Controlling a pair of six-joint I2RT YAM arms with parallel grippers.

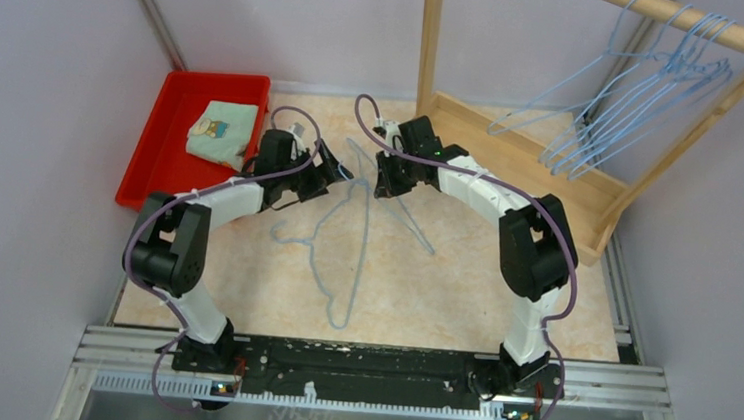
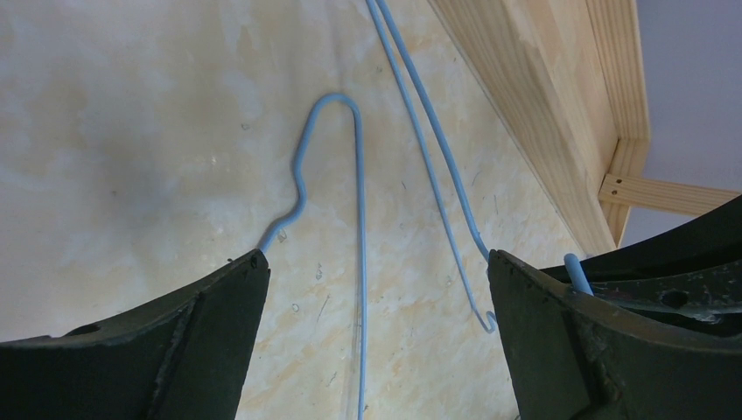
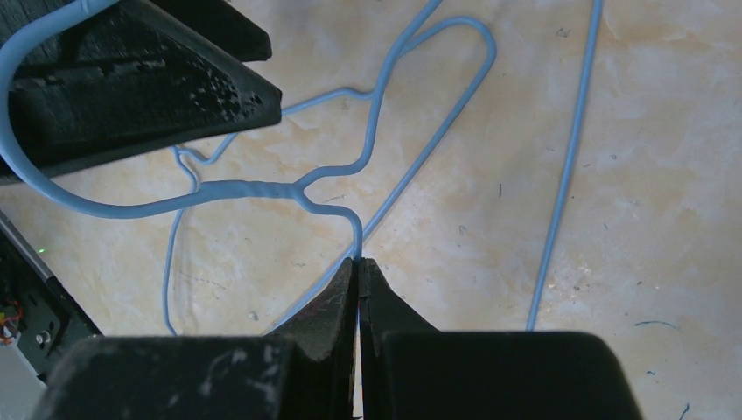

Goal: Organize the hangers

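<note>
Right gripper (image 3: 359, 265) clamped on a hanger (image 3: 254, 188).
Your left gripper (image 2: 374, 262) gapes open above a second hanger (image 2: 360, 201) on the table (image 2: 131, 131).

Upper left, a tray (image 1: 154, 158) holds a folded cloth (image 1: 222, 133). Upper right stands a rack (image 1: 513, 153), with hung hangers (image 1: 599, 136) on its rail. At centre, loose hangers (image 1: 363, 231) lie on the surface (image 1: 461, 297) between my left hand (image 1: 336, 172) and right hand (image 1: 384, 183).

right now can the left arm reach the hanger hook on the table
Probably yes: the left gripper is open and the hanger hook lies flat on the table behind its fingers, uncovered. The right gripper, shut on another hanger, is close and may crowd it.
</note>
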